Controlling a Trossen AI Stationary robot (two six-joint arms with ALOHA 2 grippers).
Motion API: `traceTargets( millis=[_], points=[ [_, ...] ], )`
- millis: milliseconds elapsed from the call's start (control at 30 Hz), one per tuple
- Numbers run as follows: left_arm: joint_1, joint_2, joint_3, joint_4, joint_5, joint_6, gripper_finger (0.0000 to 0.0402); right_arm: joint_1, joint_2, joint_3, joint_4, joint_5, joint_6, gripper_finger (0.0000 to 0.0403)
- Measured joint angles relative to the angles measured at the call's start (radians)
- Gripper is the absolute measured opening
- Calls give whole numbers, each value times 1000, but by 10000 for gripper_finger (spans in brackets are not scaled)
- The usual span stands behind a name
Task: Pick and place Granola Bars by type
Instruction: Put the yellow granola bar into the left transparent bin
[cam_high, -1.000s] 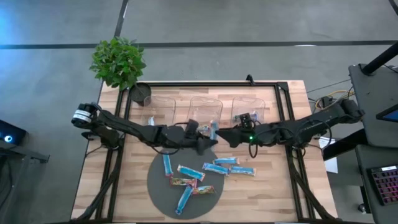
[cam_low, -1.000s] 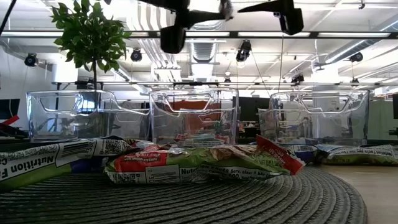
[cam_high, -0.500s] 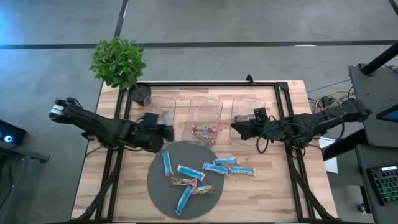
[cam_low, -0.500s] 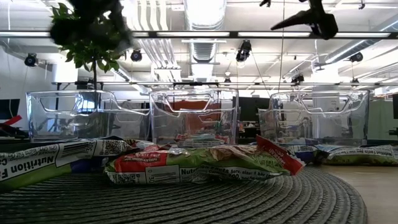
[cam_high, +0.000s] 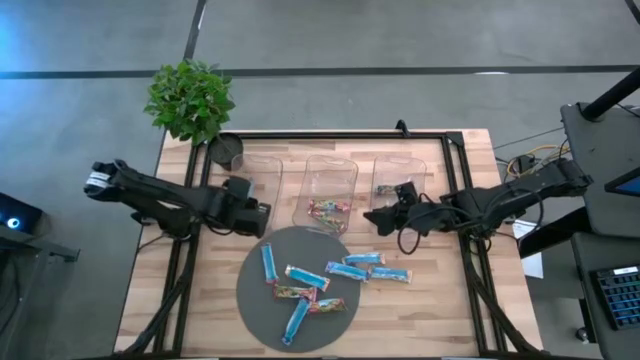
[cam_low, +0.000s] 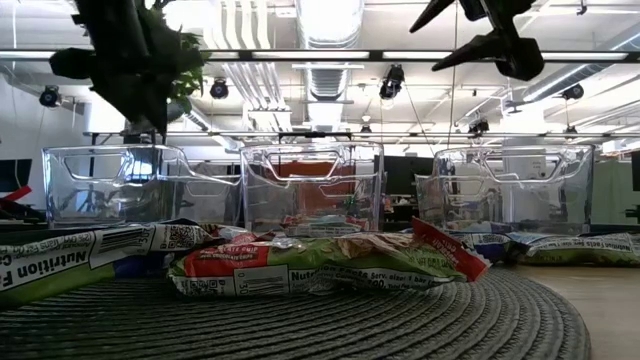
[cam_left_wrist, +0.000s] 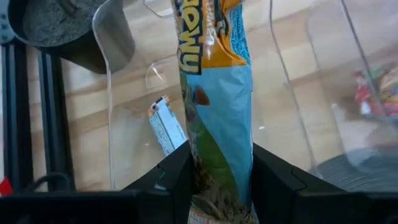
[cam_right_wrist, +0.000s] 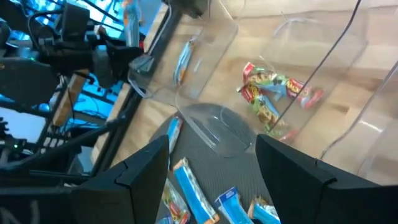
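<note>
My left gripper (cam_high: 256, 214) is at the near side of the left clear bin (cam_high: 258, 176) and is shut on a light blue granola bar (cam_left_wrist: 217, 112). One blue bar (cam_left_wrist: 165, 129) lies flat on that bin's floor. The middle bin (cam_high: 330, 180) holds multicoloured bars (cam_right_wrist: 273, 93). My right gripper (cam_high: 378, 218) hangs open and holds nothing, just near of the right bin (cam_high: 402, 172). Several light blue bars (cam_high: 363, 266) and multicoloured ones (cam_high: 293, 292) lie flat on the round grey mat (cam_high: 250, 300) and on the wood beside it. My left gripper pinches the light blue bar at its near end (cam_left_wrist: 219, 186) between the two fingers (cam_left_wrist: 177, 180). The bar runs on ahead along the fingers and is lifted clear above the left bin. Its free end lies outside the left wrist view.
A potted plant (cam_high: 190, 98) and a dark pot (cam_high: 228, 150) stand at the table's far left corner, close to the left bin. A black frame (cam_high: 330, 134) runs round the table top. Bare wood shows at the near left and near right.
My left gripper has carried the light blue bar from the table's middle toward the left edge, up to the left bin. My right gripper has drawn back a little toward the right bin and stays open. The bars on the mat have not moved.
</note>
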Motion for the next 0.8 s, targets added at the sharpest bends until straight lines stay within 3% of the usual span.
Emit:
traceTargets(
  millis=[467, 600, 733, 800],
  points=[
    [-20, 24, 29, -44, 65, 27, 133, 2, -2, 0, 1, -7, 9, 231],
    [-62, 24, 77, -6, 68, 58, 133, 2, -2, 0, -3, -109, -57, 231],
    [-151, 24, 133, 110, 60, 173, 133, 18, 3, 0, -10, -281, -166, 231],
    [-198, 23, 153, 192, 50, 231, 133, 44, 3, 0, -31, -307, -207, 231]
  ],
)
